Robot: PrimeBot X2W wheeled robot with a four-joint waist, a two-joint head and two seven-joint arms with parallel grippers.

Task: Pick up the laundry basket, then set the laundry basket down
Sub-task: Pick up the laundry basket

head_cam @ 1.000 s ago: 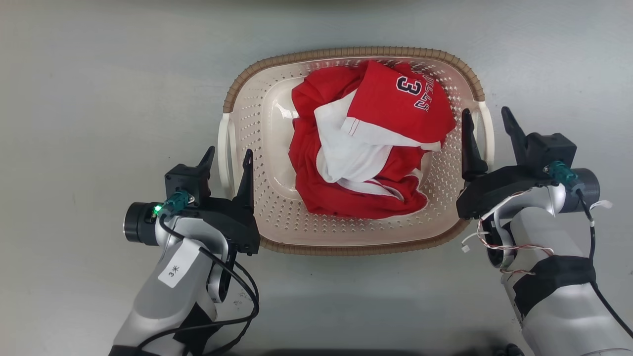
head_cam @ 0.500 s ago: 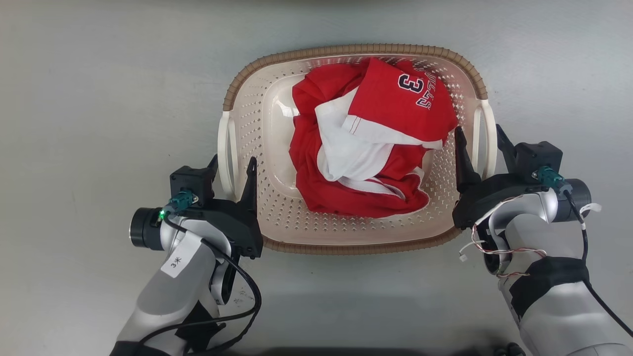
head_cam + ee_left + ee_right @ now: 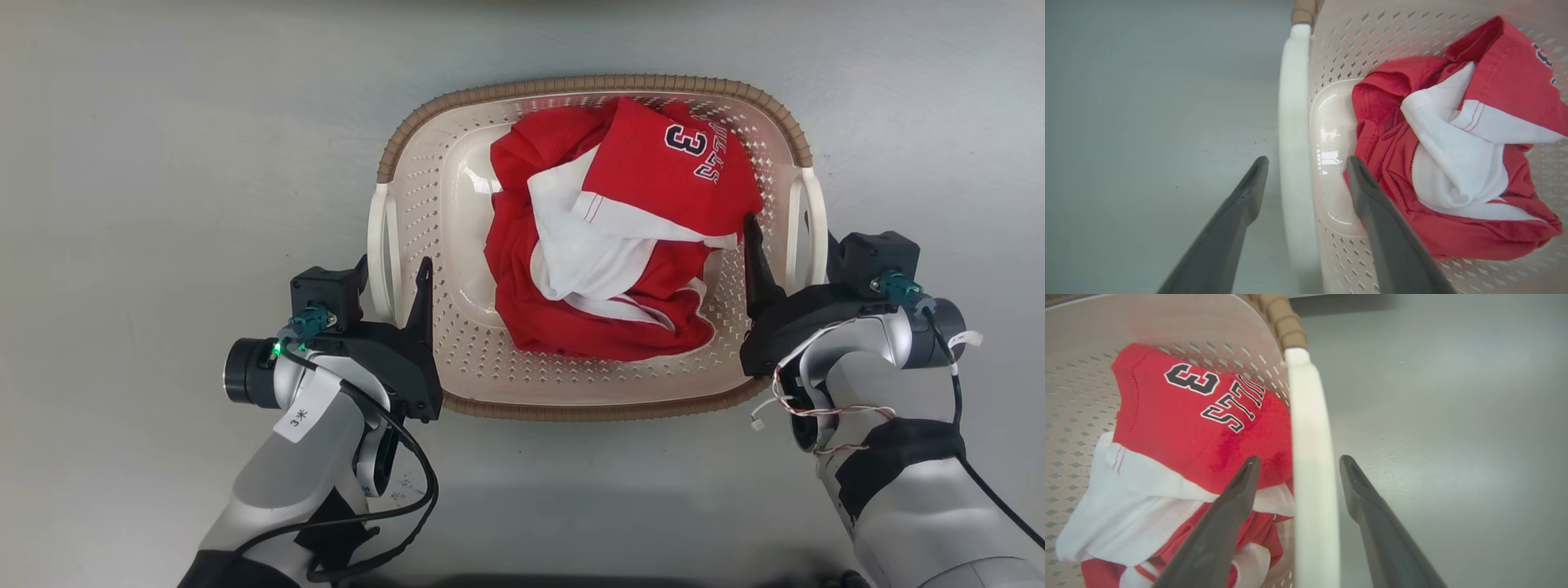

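At the cream perforated plastic laundry basket (image 3: 571, 384), set on a grey surface, open claws straddle both handles
The right claw (image 3: 788, 233) has just drawn back over its white side handle (image 3: 812, 220), matching the left claw (image 3: 392, 265); both gape wide, so closing likely comes next, then lifting

One laundry basket (image 3: 596, 83), one red-and-white jersey (image 3: 653, 171), two claws: left claw (image 3: 393, 261), right claw (image 3: 785, 233).
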